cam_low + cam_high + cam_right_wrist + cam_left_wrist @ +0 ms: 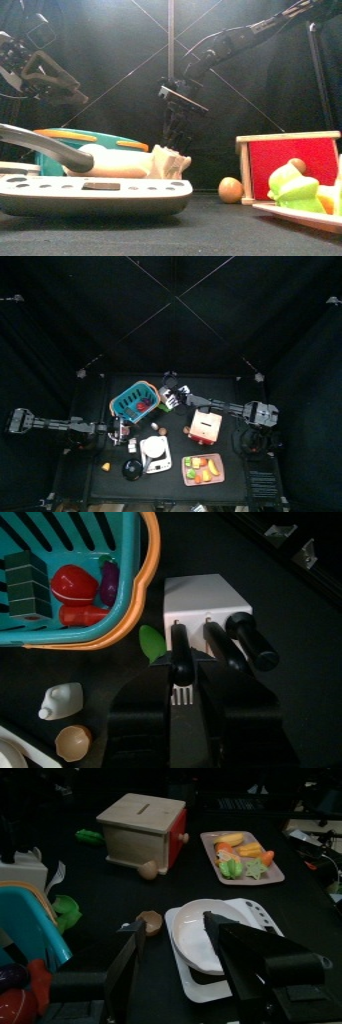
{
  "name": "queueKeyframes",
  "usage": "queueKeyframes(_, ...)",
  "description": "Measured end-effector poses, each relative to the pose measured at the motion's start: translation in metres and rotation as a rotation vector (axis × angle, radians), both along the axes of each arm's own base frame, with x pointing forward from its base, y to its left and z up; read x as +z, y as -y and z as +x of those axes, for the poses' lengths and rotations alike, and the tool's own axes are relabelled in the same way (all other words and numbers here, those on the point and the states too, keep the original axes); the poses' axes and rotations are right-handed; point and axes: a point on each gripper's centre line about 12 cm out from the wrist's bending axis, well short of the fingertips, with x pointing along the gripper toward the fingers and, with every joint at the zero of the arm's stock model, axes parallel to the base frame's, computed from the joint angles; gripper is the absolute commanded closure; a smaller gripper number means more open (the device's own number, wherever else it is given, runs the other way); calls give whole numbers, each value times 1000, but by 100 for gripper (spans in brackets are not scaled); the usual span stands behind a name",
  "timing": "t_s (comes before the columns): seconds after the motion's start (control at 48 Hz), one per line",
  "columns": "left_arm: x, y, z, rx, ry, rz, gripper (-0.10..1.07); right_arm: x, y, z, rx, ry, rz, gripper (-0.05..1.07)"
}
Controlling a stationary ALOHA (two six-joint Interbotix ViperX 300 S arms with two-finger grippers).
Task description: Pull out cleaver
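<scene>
Hovering right gripper (183, 662) above knife block (201, 602), jaws parted around a black handle (179, 647), cleaver unconfirmed; grip not yet closed

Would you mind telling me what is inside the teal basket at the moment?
The teal basket holds a red pepper-like piece, a purple piece, another red piece and a dark green ridged item. Anything beneath them is out of sight.
</scene>
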Motion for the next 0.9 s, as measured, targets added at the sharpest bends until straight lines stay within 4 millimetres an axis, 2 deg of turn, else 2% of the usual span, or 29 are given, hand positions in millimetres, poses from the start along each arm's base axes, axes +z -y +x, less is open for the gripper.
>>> queueKeyframes(0.167, -1, 0, 0, 2, -1, -3, 11, 3, 0, -1, -2, 2, -1, 52)
queueKeyframes(0.542, -1, 0, 0, 2, -1, -3, 11, 29, -11, -7, 18, 37, -32, 52)
queueKeyframes(0.896, -1, 0, -1, 2, -3, -3, 11, 28, -11, -15, 24, -8, -76, 52)
